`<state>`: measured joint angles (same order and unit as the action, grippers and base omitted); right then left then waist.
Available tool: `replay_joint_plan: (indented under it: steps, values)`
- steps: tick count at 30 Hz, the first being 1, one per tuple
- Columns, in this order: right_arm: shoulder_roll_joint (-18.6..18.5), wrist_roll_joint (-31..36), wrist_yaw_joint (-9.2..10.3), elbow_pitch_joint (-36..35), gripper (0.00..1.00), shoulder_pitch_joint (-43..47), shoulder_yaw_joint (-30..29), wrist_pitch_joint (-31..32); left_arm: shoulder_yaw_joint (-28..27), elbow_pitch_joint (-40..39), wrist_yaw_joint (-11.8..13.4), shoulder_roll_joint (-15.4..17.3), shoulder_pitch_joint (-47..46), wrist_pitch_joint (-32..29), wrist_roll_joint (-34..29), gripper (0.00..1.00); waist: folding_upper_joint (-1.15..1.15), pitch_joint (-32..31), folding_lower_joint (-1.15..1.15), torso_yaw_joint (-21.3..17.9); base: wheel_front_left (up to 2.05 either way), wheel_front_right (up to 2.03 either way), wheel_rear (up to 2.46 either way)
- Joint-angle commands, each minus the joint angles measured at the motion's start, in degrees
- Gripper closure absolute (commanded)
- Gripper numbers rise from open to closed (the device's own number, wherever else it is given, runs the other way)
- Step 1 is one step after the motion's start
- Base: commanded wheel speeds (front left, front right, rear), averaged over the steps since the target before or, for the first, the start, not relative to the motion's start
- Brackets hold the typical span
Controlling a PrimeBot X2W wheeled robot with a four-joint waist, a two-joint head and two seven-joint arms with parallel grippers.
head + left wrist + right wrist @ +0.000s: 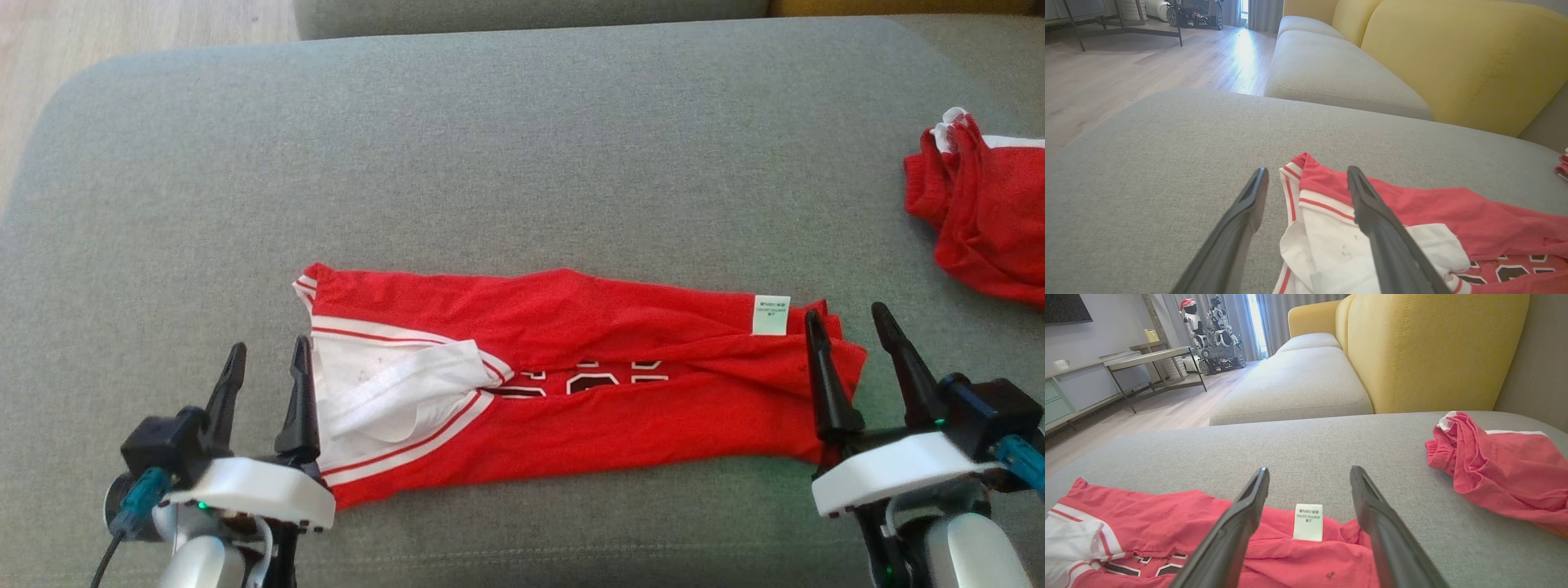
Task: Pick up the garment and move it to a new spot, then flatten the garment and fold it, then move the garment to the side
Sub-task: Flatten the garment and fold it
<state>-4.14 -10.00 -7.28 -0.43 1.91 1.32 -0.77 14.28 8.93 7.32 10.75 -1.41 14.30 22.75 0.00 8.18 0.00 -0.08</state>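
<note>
Nearest, the left gripper [270,343] and the right gripper [845,312] both stand with their dark, tapered fingers spread wide and nothing between them. Each is poised at one short end of the jersey [588,392]. The jersey lies between them as a long band, doubled lengthwise, on the front part of the grey cushion [490,163]. Its left end shows a white panel with red-striped trim, somewhat bunched, and the left gripper's inner finger crosses over that panel in the left wrist view. Its right end is plain red with a small pale label [771,314], and the right gripper's fingers straddle that label in the right wrist view. The cloth looks like a thin, smooth sports knit, so it is probably very light, limp and a little slippery, and the layers may slide apart when lifted. The best holds seem to be the thicker trimmed edge on the left and the hem by the label on the right, pinching through every layer. The cushion is a coarse woven fabric, firm and rounded at the edges. Farther right lies a crumpled second red garment [988,220], well apart. Beyond are a yellow backrest [1433,347] and a pale wooden floor [122,33].
</note>
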Motion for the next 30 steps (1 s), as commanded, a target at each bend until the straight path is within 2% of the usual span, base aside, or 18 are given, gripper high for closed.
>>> replay_joint_plan:
  steps: [1, 9, 13, 19, 30]
  values:
    - [-0.6, 0.1, -0.21, -1.9, 0.0, -1.0, 1.5, -0.5, -2.3, -1.4, -0.4, 0.5, -1.8, 0.7, -0.6, 0.0, 0.0, 0.0, 0.0, 0.0, 0.0, 0.0, 0.0]
    - [-0.9, -2.0, -0.21, -1.0, 0.0, -1.3, 0.7, -0.1, -2.5, -0.5, -0.9, 0.4, -2.4, 0.7, -0.8, 0.0, 0.0, 0.5, 0.0, -0.1, 0.0, 0.0, 0.0]
    - [-1.7, -2.9, -0.21, 1.3, 0.0, -1.8, -2.7, 0.2, -2.3, -0.4, -1.2, 0.3, -2.8, 0.7, -0.9, 0.0, 0.0, 1.0, 0.0, 0.0, 0.0, 0.0, 0.0]
    - [-1.2, -1.4, -0.21, 6.0, 0.0, -3.7, -8.0, 5.5, -1.8, -0.6, -1.8, -0.1, -4.1, 0.7, -1.2, 0.0, 0.0, 3.1, 0.0, 0.1, 0.0, 0.0, 0.0]
    - [0.2, -2.2, -0.21, 10.4, 0.0, -5.9, -7.4, 15.9, -1.6, -0.1, -2.6, -0.8, -6.5, 0.7, -1.8, 0.0, 0.0, 6.2, 0.0, 0.6, 0.0, 0.0, 0.0]
